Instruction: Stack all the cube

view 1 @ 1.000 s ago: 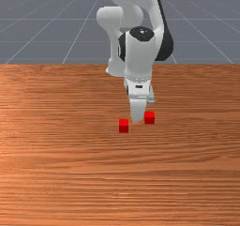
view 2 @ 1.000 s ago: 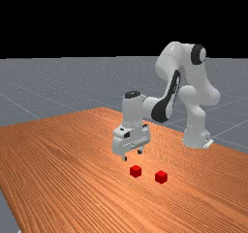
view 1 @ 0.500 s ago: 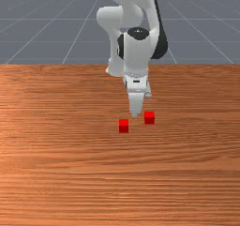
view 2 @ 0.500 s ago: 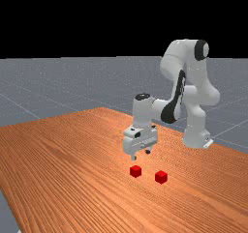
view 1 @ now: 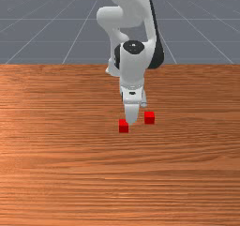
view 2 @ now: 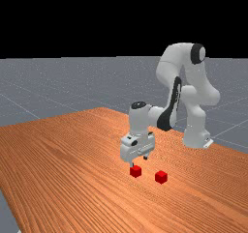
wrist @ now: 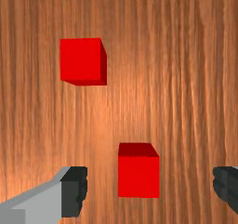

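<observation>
"The left cube (view 2: 135, 172) and the right cube (view 2: 161, 177), as the far view has them: how much of the stacking is done?"

"None of it, going by how they lie. Each sits on its own patch of bench (view 1: 120, 183), near the other but with a gap between. Nothing rests on anything."

"And your jaws? Do they have hold of something?"

"No, they stand wide open and empty. The wrist view shows one cube in the space between my fingers (wrist: 74, 190), with bare wood on both sides of it, so neither finger touches it. I take that to be the left cube, because the far view puts my jaws just over it."

"So where would you say you are in the job?"

"At the lining-up before the first grasp, I'd judge. All the real work is left: go down around that cube, close on it, lift it, carry it across, set it squarely on the right cube, let go and back off."

"Is that the whole list?"

"For two cubes, yes, and I see only two. One lift and one careful placing should finish it. It counts as done only if the upper one stays put once I release it."
</observation>
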Controlling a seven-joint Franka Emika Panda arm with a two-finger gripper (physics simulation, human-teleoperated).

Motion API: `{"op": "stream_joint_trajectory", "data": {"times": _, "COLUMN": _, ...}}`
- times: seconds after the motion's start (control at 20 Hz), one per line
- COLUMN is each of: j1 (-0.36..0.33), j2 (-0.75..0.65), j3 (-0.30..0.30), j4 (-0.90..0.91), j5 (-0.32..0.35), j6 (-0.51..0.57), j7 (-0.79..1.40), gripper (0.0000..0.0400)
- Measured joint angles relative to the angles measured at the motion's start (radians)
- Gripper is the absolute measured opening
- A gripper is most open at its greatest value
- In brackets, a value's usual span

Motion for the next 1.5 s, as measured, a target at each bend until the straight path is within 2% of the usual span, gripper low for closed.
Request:
{"op": "stream_joint_trajectory", "data": {"times": 0.35, "j1": -0.001, "j2": 0.062, "j3": 0.001, "j4": 0.033, "j5": 0.001, "j6": -0.001, "j7": -0.002, "gripper": 0.0400}}
{"op": "stream_joint_trajectory", "data": {"times": 0.55, "j1": -0.004, "j2": 0.084, "j3": 0.000, "j4": 0.033, "j5": 0.001, "j6": 0.019, "j7": -0.007, "gripper": 0.0400}}
{"op": "stream_joint_trajectory", "data": {"times": 0.6, "j1": -0.010, "j2": 0.077, "j3": 0.000, "j4": 0.013, "j5": -0.006, "j6": 0.060, "j7": -0.025, "gripper": 0.0400}}
{"op": "stream_joint_trajectory", "data": {"times": 0.8, "j1": -0.041, "j2": 0.075, "j3": -0.004, "j4": 0.009, "j5": -0.007, "j6": 0.062, "j7": -0.070, "gripper": 0.0400}}
{"op": "stream_joint_trajectory", "data": {"times": 1.25, "j1": -0.042, "j2": 0.158, "j3": -0.008, "j4": 0.060, "j5": -0.002, "j6": 0.061, "j7": -0.056, "gripper": 0.0400}}
{"op": "stream_joint_trajectory", "data": {"times": 1.5, "j1": -0.041, "j2": 0.180, "j3": -0.011, "j4": 0.043, "j5": -0.005, "j6": 0.147, "j7": -0.054, "gripper": 0.0386}}
